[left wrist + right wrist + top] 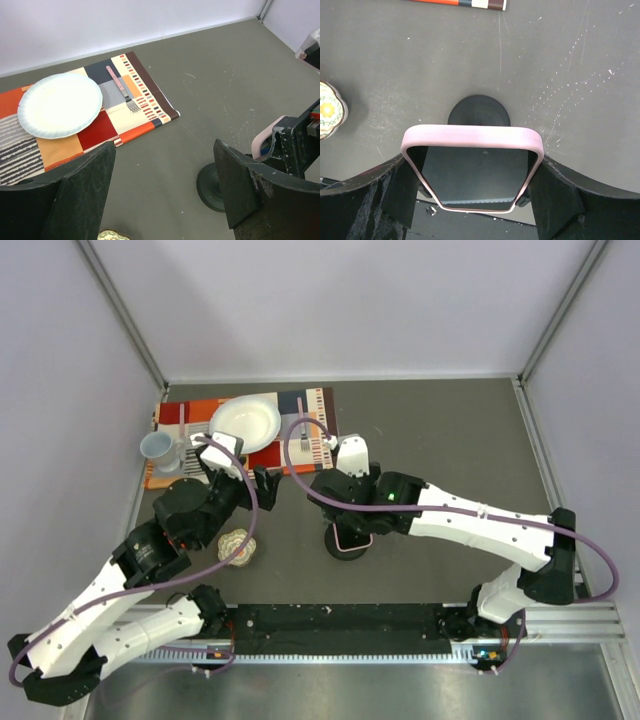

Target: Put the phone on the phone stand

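My right gripper [472,167] is shut on the phone [470,172], one finger on each long side. The phone has a black screen and a pale pink case. It is held tilted directly over the phone stand [479,109], whose round black base shows beyond its top edge. I cannot tell whether the phone touches the cradle. In the top view the stand [347,544] sits under the right wrist. The left wrist view shows the stand's base [210,184] and the phone's pink edge [262,138]. My left gripper [165,146] is open and empty, left of the stand [258,486].
A striped placemat [312,412] at the back left holds a white plate [246,423], a fork [122,90] and a mug [159,449]. A small patterned dish [237,547] sits left of the stand. A black strip [340,625] lies along the near edge.
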Robot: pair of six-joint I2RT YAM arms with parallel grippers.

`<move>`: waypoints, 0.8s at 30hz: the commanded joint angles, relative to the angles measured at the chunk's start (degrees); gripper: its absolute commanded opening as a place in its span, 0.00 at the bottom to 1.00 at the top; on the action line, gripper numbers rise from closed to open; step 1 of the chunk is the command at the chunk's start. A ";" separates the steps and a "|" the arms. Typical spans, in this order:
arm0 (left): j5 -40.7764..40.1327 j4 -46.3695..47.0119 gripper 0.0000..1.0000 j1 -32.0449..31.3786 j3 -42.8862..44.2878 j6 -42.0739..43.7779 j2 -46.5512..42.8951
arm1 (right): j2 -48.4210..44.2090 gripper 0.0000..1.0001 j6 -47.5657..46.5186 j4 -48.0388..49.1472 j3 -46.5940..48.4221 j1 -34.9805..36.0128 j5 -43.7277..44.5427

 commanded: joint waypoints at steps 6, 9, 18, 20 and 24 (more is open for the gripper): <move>1.28 1.74 0.84 0.25 5.72 3.24 0.37 | -1.07 0.14 -0.47 -0.23 1.46 -2.09 4.33; 1.11 2.01 0.84 0.25 5.90 4.21 0.46 | -2.38 0.00 -3.28 -0.23 1.64 -5.42 4.41; -1.17 4.46 0.84 0.16 0.55 5.88 -0.15 | -8.79 0.00 -20.23 9.33 -0.21 -21.51 1.08; -1.26 5.52 0.84 0.25 -0.69 5.62 -0.68 | -9.06 0.00 -25.15 13.29 -0.12 -26.94 -0.68; -0.03 6.32 0.83 0.34 -3.33 5.61 -0.33 | -7.22 0.00 -31.75 19.00 2.25 -36.80 -5.86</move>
